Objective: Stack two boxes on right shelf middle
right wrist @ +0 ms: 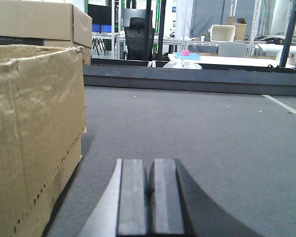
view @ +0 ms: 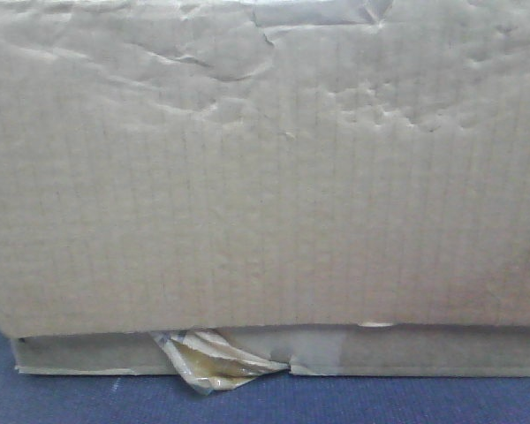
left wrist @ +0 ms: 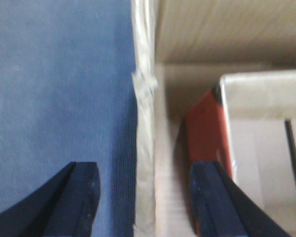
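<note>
— Blue carpet [view: 71, 397] under the stack, confirmed?
— Confirmed: the tall box [view: 265, 177] rests on the flat box [view: 424, 351]; a tape scrap [view: 208, 358] protrudes below the tall box's front.
— Arms?
— The left end effector [left wrist: 145, 197] is wide open, straddling a cardboard wall [left wrist: 145, 123], gripping nothing. The right end effector [right wrist: 150, 195] has its fingers pressed together, empty.

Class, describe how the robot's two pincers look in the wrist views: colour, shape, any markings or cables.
The left pincer has two dark navy, wedge-shaped fingers that narrow toward blunt tips. The right pincer has two flat, dark grey rectangular pads set in a black body with curved flanks. No cables or markings show in either view.
</note>
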`<state>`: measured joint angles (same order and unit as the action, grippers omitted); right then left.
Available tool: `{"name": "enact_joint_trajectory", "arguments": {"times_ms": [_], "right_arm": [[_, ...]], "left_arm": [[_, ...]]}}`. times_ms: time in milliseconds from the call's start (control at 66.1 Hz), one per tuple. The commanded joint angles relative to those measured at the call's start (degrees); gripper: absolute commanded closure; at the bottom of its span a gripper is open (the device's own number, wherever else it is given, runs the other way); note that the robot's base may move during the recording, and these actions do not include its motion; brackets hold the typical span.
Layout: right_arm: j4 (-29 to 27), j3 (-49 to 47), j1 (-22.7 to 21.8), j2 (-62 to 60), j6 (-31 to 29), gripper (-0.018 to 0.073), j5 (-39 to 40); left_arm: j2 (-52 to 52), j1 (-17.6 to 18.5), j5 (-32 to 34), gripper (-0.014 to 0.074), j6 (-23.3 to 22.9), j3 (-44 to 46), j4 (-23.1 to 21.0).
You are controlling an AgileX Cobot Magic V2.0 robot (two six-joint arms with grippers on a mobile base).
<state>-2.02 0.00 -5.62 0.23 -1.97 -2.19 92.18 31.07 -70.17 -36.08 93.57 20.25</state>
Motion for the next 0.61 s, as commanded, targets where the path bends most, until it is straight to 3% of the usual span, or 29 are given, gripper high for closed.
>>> {"name": "enact_joint_trajectory", "arguments": {"times_ms": [0,106,242,424,499,590], "right_arm": [[0.26,0.00,0.16,-0.23,-0.16,0.0728,1.36],[0.28,0.00,0.16,-0.23,-0.16,0.0728,1.88],[0.28,0.00,0.16,-0.23,-0.16,0.0728,9.91],[0.28,0.00,0.16,-0.23,-0.16,0.0728,17.91],[0.28,0.00,0.16,-0.23,-0.16,0.0728,14.78],[-0.87,-4.02,0.16,-0.23,-0.16,0.0728,4.99]], "left_arm": [[-0.21,-0.29,0.21,0.0277,0.18,-1.79,-0.33],[-0.08,-1.91,0.21,0.0277,0.18,-3.64,-2.04],[0.28,-4.08,0.21,0.0278,4.56,-4.05,-6.88],[0.28,-4.08,0.21,0.0279,4.94,-4.05,-7.51],[0.28,-4.08,0.21,0.0279,5.03,-4.05,-7.71],[0.28,-4.08,0.21,0.0279,5.03,-4.05,-7.71]]}}
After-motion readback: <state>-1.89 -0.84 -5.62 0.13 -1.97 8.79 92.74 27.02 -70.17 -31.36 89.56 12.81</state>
